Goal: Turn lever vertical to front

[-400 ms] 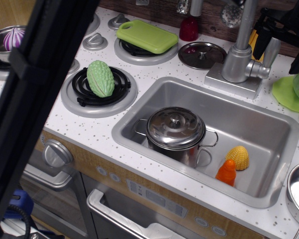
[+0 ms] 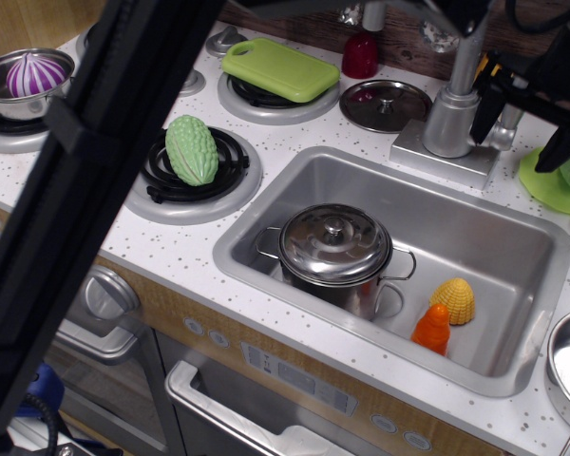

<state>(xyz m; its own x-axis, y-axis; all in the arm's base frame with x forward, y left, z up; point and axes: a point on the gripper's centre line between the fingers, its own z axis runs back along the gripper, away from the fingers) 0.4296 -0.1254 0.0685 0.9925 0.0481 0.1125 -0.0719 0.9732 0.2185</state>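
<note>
Reach stage, I judge: the gripper straddles the faucet lever, jaws apart around it, grip uncertain; next, close and swing it frontward.

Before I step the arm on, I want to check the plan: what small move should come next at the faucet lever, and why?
Probably pull the lever forward and down toward the sink. The gripper sits right at it beside the faucet body, and the lever stands upright; whether the gripper is closed on it I cannot tell.
</note>
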